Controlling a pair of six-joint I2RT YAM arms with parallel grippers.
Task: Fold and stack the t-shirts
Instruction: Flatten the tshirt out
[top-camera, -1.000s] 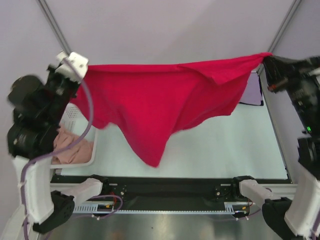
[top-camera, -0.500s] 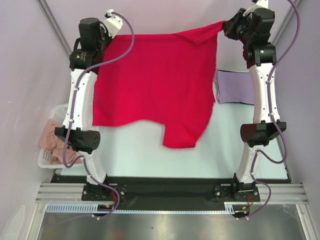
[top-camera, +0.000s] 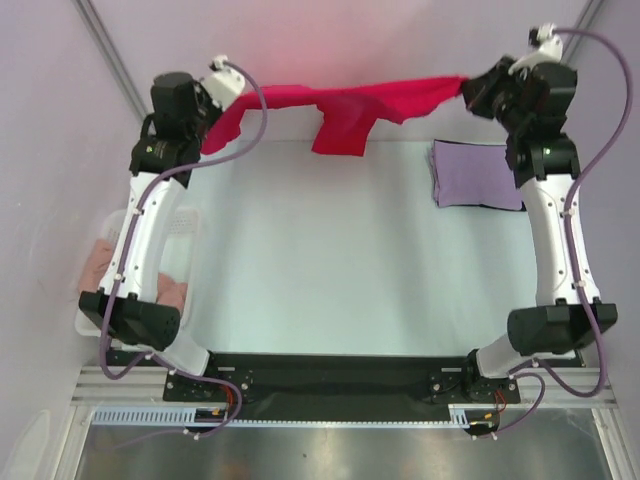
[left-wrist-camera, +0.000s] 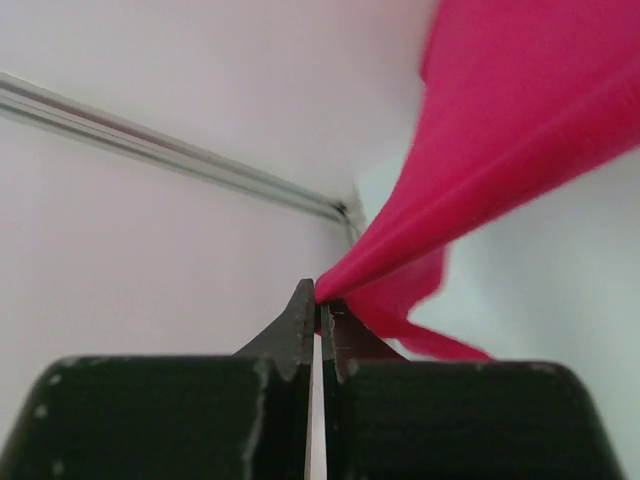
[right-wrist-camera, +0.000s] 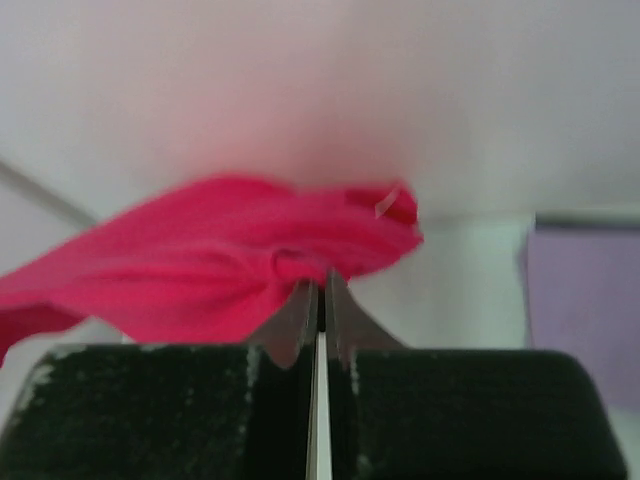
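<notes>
The crimson-red t-shirt (top-camera: 340, 110) hangs stretched between both grippers along the far edge of the table, bunched into a narrow band with a flap drooping in the middle. My left gripper (top-camera: 212, 135) is shut on its left end, also shown in the left wrist view (left-wrist-camera: 321, 300) with red cloth (left-wrist-camera: 500, 130) running up to the right. My right gripper (top-camera: 468, 92) is shut on its right end; the right wrist view (right-wrist-camera: 322, 285) shows the cloth (right-wrist-camera: 200, 280) bunched at the tips. The lavender folded t-shirt (top-camera: 475, 174) lies flat at the far right.
A white mesh basket (top-camera: 185, 225) with peach-pink cloth (top-camera: 100, 272) stands at the table's left edge, partly behind my left arm. The pale table surface (top-camera: 330, 260) spreads between the arms. A black rail (top-camera: 330, 375) runs along the near edge.
Both arms have swung the red t-shirt away toward the far wall. It hung spread wide over the table; now it is a narrow bunched band at the back edge.
</notes>
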